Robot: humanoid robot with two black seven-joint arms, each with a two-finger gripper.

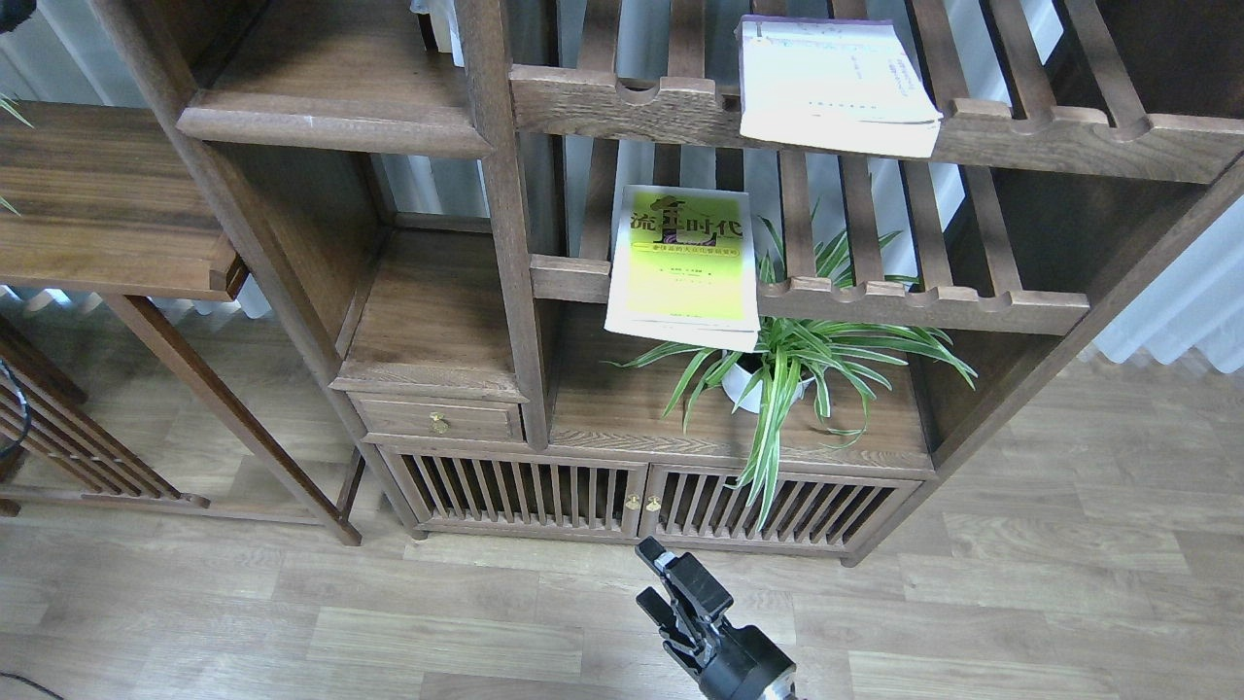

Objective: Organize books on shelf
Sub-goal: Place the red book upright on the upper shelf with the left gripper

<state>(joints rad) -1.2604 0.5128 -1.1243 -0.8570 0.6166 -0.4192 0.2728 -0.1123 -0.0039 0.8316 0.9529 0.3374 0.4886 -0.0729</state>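
Observation:
A yellow-green book (683, 262) with dark Chinese characters lies flat on the lower slatted rack, its front end hanging over the rail. A white book (831, 83) with a lilac edge lies on the upper slatted rack and also overhangs the rail. The shelf (330, 124), a solid dark-brown board with a rounded front edge, is at the upper left and shows bare. My right gripper (653, 581) is low at the bottom centre over the floor, far below the books, open with nothing between its fingers. My left gripper is out of view.
A potted spider plant (777, 374) stands on the board under the yellow-green book. A small drawer with a brass knob (440, 423) and slatted cabinet doors (641, 501) sit below. A separate wooden table (107, 204) is at the left. A dark shape (12, 12) fills the top left corner.

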